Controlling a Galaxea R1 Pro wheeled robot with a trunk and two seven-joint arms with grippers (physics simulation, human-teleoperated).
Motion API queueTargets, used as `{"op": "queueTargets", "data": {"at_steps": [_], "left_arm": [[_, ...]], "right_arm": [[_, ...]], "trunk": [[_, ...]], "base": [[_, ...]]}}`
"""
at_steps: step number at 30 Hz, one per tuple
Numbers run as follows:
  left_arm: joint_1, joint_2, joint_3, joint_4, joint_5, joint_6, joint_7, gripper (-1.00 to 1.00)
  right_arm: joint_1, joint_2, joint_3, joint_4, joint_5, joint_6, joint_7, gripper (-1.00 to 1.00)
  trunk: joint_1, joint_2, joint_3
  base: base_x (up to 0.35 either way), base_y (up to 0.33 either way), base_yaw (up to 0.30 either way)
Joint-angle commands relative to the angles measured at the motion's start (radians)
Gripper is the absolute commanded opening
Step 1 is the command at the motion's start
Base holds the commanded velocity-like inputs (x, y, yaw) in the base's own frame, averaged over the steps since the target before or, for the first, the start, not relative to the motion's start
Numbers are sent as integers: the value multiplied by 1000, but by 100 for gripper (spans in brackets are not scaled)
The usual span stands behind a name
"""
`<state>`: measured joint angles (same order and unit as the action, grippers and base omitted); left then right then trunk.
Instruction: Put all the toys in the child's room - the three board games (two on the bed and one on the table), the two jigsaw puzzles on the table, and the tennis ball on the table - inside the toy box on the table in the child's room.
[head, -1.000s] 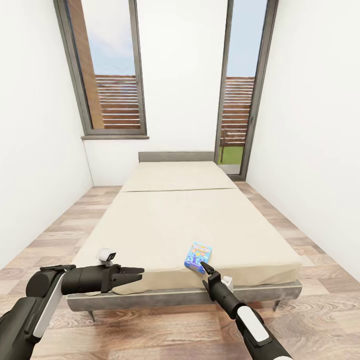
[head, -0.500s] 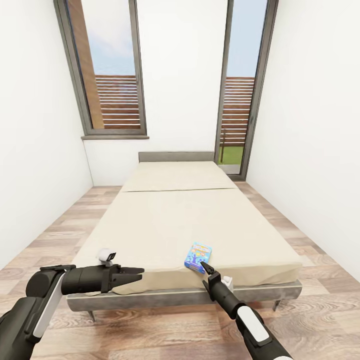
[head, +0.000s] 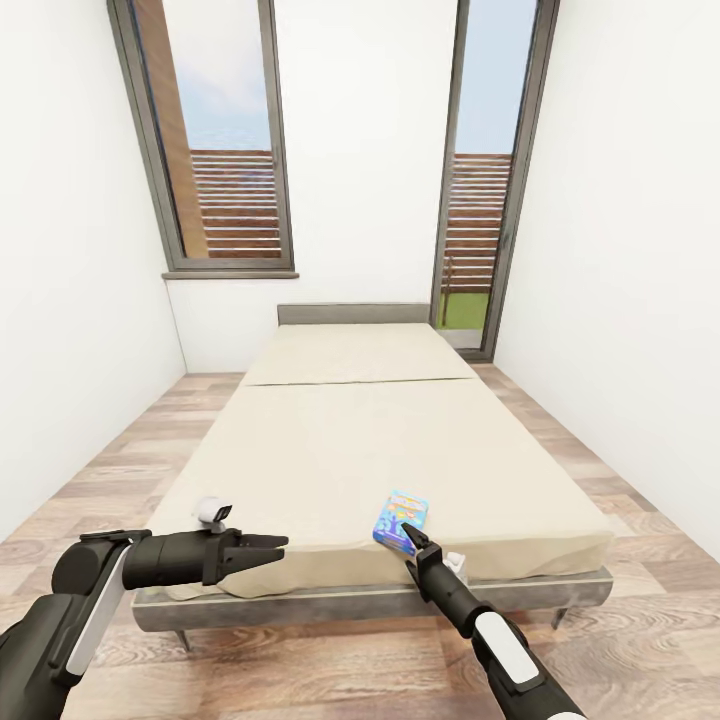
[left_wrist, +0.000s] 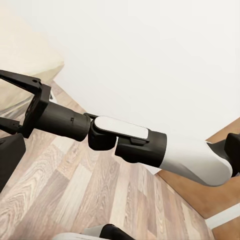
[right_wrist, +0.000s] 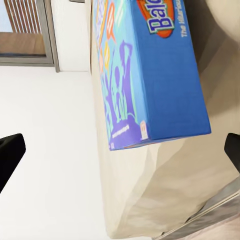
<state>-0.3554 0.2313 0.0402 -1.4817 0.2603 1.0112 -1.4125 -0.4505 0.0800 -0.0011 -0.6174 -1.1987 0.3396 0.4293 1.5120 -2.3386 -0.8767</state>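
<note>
A small blue board game (head: 400, 518) with cartoon print lies flat on the beige mattress of the bed (head: 340, 440), near its foot edge on the right side. My right gripper (head: 411, 538) is open and its tips reach the box's near edge. In the right wrist view the blue box (right_wrist: 150, 75) sits close ahead on the mattress, between the spread dark fingertips (right_wrist: 10, 152). My left gripper (head: 272, 549) hovers open at the bed's foot on the left, holding nothing. The left wrist view looks across at my right forearm (left_wrist: 125, 140).
The bed fills the middle of a narrow white-walled room, with strips of wood-plank floor (head: 120, 460) along both sides. Tall dark-framed windows (head: 215, 140) stand behind the grey headboard (head: 350, 313). The bed's dark frame (head: 350, 600) runs just under both grippers.
The whole picture has shifted a little, so the camera moved. The bed's foot now sits slightly lower in view and the blue box is closer to the right gripper's tips.
</note>
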Motion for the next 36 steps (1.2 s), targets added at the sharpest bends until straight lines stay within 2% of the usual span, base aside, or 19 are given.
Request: {"op": "queueTargets", "data": {"at_steps": [1,36], "left_arm": [[0,0,0,0,2,10,-2,100],[0,-1,-3,0,0,10,1,100]], "right_arm": [[0,0,0,0,-10,6,0,100],[0,0,0,1,-10,6,0,100]], "trunk": [[0,0,-1],[0,0,-1]], "base": [[3,1,0],[33,0,0]]}}
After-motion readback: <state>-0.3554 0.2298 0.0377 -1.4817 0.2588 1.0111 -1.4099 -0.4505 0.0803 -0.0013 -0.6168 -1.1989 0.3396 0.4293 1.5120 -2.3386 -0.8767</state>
